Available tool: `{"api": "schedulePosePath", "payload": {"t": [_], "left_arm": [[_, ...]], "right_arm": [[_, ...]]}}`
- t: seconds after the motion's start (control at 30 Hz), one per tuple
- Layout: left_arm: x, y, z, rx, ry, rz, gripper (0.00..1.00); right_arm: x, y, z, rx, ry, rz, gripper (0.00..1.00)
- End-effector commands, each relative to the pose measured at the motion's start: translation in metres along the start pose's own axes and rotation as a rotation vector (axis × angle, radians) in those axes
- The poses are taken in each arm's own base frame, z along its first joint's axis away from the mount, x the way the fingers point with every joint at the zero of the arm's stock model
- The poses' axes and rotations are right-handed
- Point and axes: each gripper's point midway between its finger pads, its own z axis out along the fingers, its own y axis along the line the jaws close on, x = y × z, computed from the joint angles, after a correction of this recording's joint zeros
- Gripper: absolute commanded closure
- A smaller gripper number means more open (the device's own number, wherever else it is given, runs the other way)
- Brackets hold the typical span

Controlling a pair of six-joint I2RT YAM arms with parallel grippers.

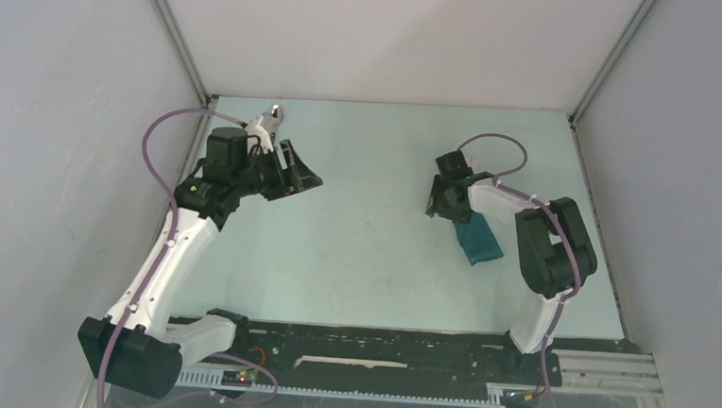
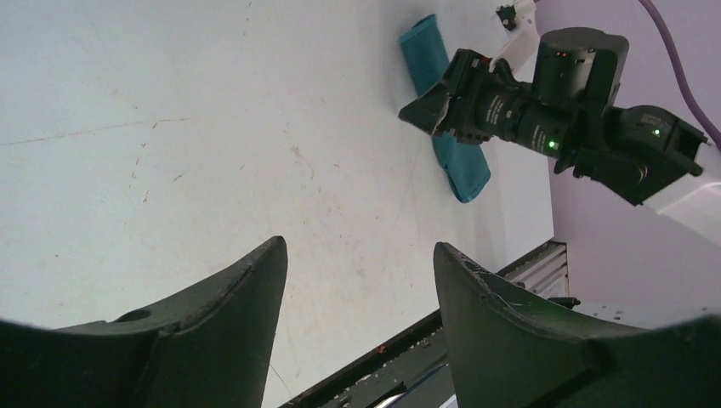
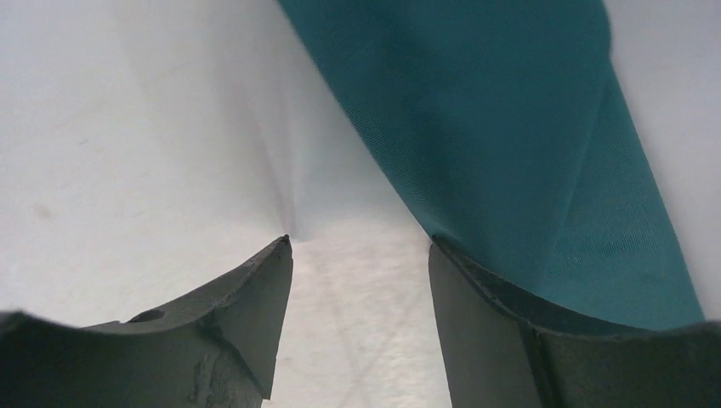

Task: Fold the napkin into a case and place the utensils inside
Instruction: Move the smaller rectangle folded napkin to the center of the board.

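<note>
Case (image 1: 479, 241) folded at right; right gripper (image 3: 357, 246) spread, empty, over its edge. Best press flat without dragging. Left gripper (image 2: 357, 251) spread, empty.

Beside the right gripper (image 3: 359, 246), the napkin (image 3: 510, 127) is matt teal cloth with a fine weave. The gripper itself is dark matt plastic, scuffed. The surface (image 3: 127, 127) below it is pale and smooth.
</note>
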Motion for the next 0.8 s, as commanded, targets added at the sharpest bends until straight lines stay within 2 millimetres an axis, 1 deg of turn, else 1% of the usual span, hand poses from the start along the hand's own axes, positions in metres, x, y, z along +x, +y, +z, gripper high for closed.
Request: {"api": "schedulePosePath", "payload": {"t": [0.0,0.07,0.1,0.2,0.3,0.33,0.37,0.4,0.5,0.57,0.73,0.77], "left_arm": [[-0.012,-0.015,-0.011,0.066,-0.042,0.045,0.30],[-0.012,-0.017,-0.010,0.077,-0.038,0.045,0.30],[-0.012,-0.019,-0.010,0.087,-0.032,0.044,0.30],[-0.011,-0.021,-0.005,0.106,-0.018,0.034,0.30],[-0.010,-0.023,-0.001,0.129,-0.009,0.017,0.30],[-0.010,-0.024,0.000,0.138,-0.008,0.013,0.30],[-0.011,-0.026,0.000,0.145,-0.007,0.011,0.30],[-0.011,-0.026,0.000,0.149,-0.006,0.011,0.30],[-0.011,-0.027,0.000,0.153,-0.007,0.017,0.30],[-0.011,-0.027,-0.001,0.153,-0.006,0.020,0.30],[-0.008,-0.028,0.001,0.165,0.013,0.008,0.30],[-0.008,-0.028,0.001,0.166,0.012,0.008,0.30]], "right_arm": [[0.016,-0.057,-0.004,0.121,0.095,-0.019,0.31],[0.014,-0.067,-0.006,0.109,0.118,-0.007,0.30],[0.014,-0.066,-0.009,0.097,0.121,-0.019,0.30],[0.024,-0.042,-0.026,0.069,0.113,-0.096,0.29],[0.041,-0.019,-0.035,0.028,0.133,-0.088,0.29],[0.045,-0.017,-0.036,0.027,0.134,-0.075,0.28],[0.050,-0.019,-0.036,0.043,0.133,-0.062,0.28],[0.054,-0.025,-0.036,0.059,0.133,-0.042,0.28],[0.061,-0.053,-0.029,0.114,0.145,0.038,0.28],[0.062,-0.072,-0.026,0.151,0.147,0.075,0.28],[0.057,-0.114,-0.038,0.225,0.114,0.163,0.28],[0.054,-0.119,-0.040,0.220,0.105,0.183,0.28]]}}
